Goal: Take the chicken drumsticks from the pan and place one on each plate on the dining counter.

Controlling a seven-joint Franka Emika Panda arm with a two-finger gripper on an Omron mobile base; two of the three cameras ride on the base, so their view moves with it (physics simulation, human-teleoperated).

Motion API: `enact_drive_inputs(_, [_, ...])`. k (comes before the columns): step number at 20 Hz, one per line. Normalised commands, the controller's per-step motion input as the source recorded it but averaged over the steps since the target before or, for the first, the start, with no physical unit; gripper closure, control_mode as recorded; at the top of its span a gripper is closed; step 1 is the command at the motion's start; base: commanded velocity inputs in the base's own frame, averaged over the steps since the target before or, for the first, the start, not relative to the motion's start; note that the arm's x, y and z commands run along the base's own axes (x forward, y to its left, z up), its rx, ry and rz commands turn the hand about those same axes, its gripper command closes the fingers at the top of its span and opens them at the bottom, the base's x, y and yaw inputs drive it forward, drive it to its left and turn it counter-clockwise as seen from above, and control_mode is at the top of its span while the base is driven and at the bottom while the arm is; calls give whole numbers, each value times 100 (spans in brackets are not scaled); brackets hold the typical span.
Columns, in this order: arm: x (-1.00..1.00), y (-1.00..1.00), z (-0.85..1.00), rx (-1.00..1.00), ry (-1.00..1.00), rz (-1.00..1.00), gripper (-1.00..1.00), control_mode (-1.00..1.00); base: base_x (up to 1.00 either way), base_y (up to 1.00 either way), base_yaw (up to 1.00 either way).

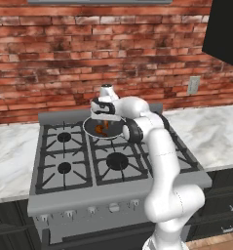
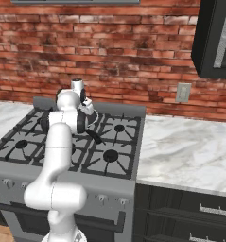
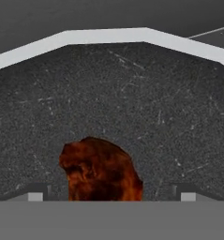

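A grey stove (image 1: 64,161) with black grates takes the centre of the left base view, and three burners are seen on its top. Along its front edge runs a row of small knobs (image 1: 91,210). On both sides of the stove lies a white marble surface (image 1: 213,132) over black cabinets, and behind everything stands a red brick wall (image 1: 88,53). A wall socket (image 1: 193,85) sits at the right of this view, and a dark cabinet (image 1: 225,29) hangs in the upper right corner.

The pan (image 1: 91,128) stands on the back burner, a little above the centre of the frame. The white arm bends over the stove and its elbow covers the right part of the pan. In the right base view the arm hides most of the pan, and the black handle (image 2: 94,136) comes out toward the lower right.

The gripper (image 1: 104,122) hangs directly over the pan and points down into it. In the hand view the two fingers (image 3: 36,193) are spread wide, at the lower left and lower right of the frame, and they pinch nothing. One of the chicken drumsticks (image 3: 101,171) lies on the dark pan floor between them, nearer to the left finger, at the bottom centre. The fingers do not touch it. In the left base view orange-brown meat shows in the pan just below the gripper.
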Motion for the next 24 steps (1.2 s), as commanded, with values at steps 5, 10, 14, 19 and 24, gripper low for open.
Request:
enact_drive_inputs(5, [0, 0, -15, 1, 0, 0, 100, -100, 0, 0, 0])
enact_drive_inputs(10, [-11, 0, 3, 0, -5, 3, 100, -100, 0, 0, 0])
enact_drive_inputs(14, [-36, 0, 54, 0, 0, 2, 100, -100, 0, 0, 0])
enact_drive_inputs(19, [-55, -3, 74, 0, -2, 5, 100, -100, 0, 0, 0])
enact_drive_inputs(24, [-88, -10, 39, 0, -21, 1, 100, -100, 0, 0, 0])
